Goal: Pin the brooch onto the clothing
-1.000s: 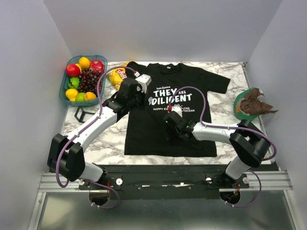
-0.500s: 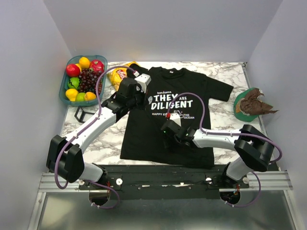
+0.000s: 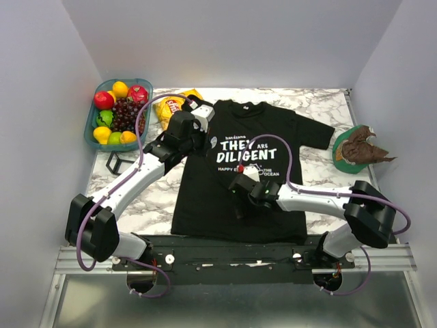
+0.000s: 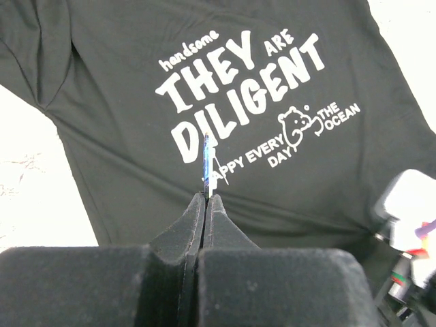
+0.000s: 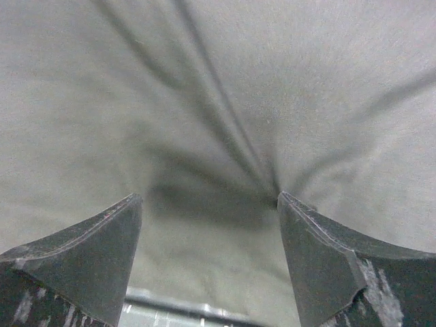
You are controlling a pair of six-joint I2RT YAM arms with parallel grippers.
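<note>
The clothing [image 3: 235, 160] is a black T-shirt with white print "THEY ARE DILIGENT", lying flat on the marble table. My left gripper [image 3: 209, 139] hovers over the shirt's left chest. In the left wrist view the left gripper [image 4: 206, 196] is shut on a thin flat piece seen edge-on, the brooch [image 4: 206, 163], which sticks out past the tips over the clothing [image 4: 122, 82]. My right gripper [image 3: 237, 198] is low on the shirt's lower front. In the right wrist view the right gripper [image 5: 208, 204] stands open, with creases in the clothing [image 5: 225, 95] running to its right fingertip [image 5: 289, 204].
A blue basket [image 3: 91, 130] of fruit stands at the back left, with a yellow snack bag [image 3: 172, 104] beside it. A small black frame [image 3: 117, 162] lies left of the left arm. A green plate [image 3: 339, 148] with a brown lump sits at the right edge.
The shirt has slid toward the near edge. My right gripper moved nearer with it, its jaws spreading wider. The left gripper has barely moved.
</note>
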